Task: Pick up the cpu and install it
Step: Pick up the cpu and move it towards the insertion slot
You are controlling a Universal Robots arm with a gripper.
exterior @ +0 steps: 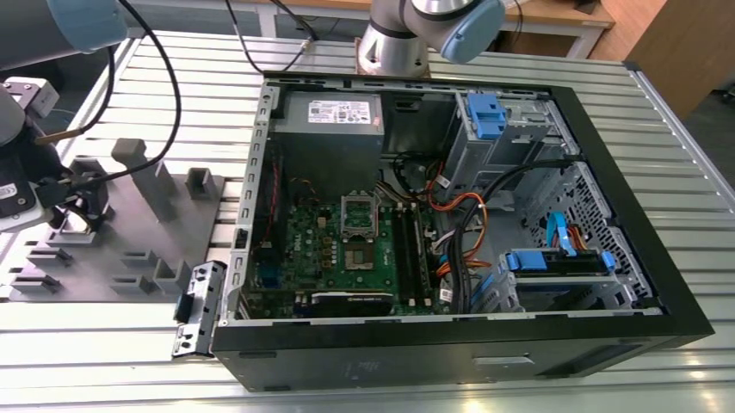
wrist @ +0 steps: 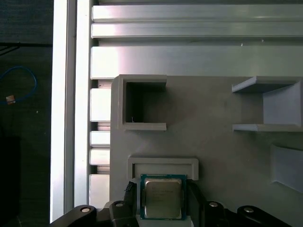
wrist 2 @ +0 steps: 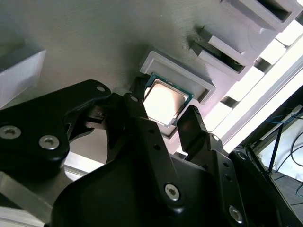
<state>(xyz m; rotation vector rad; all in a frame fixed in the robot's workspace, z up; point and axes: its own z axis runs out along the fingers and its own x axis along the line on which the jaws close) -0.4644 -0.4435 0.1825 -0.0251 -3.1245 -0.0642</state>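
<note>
A slotted aluminium table carries an open black computer case lying on its side, the largest thing in the exterior view. Inside the case lie a green motherboard, a power supply at the far end, blue drive brackets and a tangle of black and orange cables on the exterior view's right. A silver socket frame with a dark centre stands on the board. On the exterior view's left of the case lies a grey moulded tray with upright blocks and shallow raised-rim nests. The robot arm rises from beyond the case, and its wrist hangs over the tray's left end with black cables draped above. A grey metal bracket lies on the table between the tray and the case's near corner. The gripper is down at the tray. In both wrist views its claw is open around two opposite edges of the cpu. The chip sits silvery top up in one rimmed nest, with a dark finger on either side. An open box-shaped pocket of the tray stands near that nest.
</note>
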